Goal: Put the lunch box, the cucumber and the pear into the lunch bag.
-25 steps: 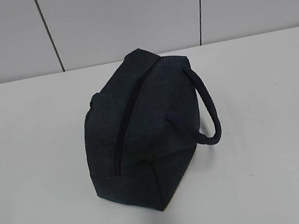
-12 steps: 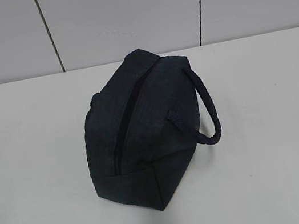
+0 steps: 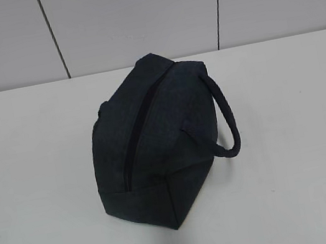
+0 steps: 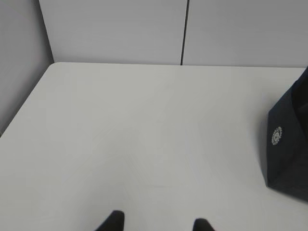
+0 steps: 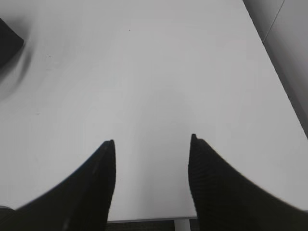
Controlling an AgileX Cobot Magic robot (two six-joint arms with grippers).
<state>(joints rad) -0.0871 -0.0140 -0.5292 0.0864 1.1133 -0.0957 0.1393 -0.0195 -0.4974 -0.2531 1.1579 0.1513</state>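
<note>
My left gripper [image 4: 158,226] hangs over bare white table [image 4: 134,134], its two fingertips apart with nothing between them; the lunch bag [image 4: 288,144] lies off to its right, only one dark corner showing at that view's edge. In the exterior view the lunch bag [image 3: 153,139] sits mid-table, its long axis and closed zipper [image 3: 137,126] running from the near left to the far right, loop handle [image 3: 225,117] hanging on its right side. My right gripper [image 5: 151,159] also stands open and empty, the bag up and to its left. Neither arm looks clearly nearer. I see no lunch box, cucumber or pear anywhere. Grey panelled wall [image 3: 131,14] behind.
</note>
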